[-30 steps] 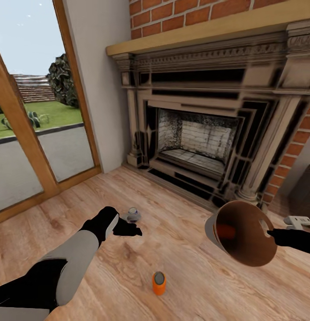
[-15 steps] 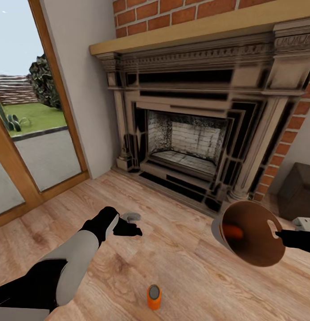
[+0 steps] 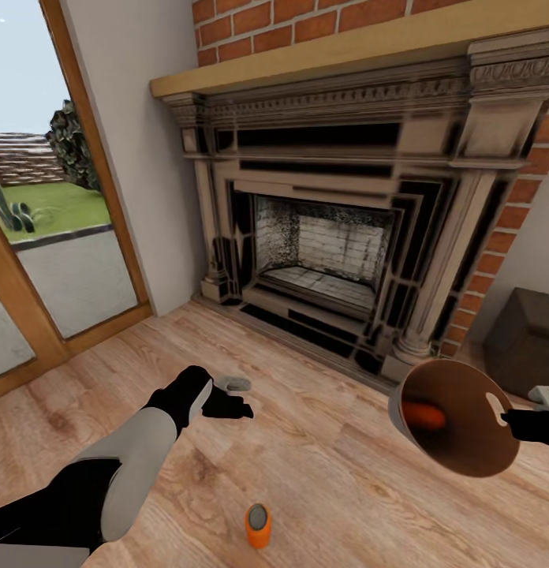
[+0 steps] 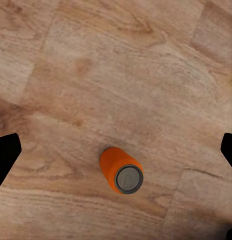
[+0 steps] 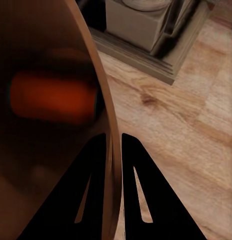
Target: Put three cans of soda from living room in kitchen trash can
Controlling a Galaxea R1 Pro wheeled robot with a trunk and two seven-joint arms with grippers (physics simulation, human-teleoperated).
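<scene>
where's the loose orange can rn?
Head view: the orange can stands upright on the wood floor, low centre, nearer than the left gripper, left of the held bin.

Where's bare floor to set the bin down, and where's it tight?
Free: the floor between the standing orange can and the bin held in the right pincer, and the boards between the glass door and the left pincer. Tight: along the fireplace base.
</scene>
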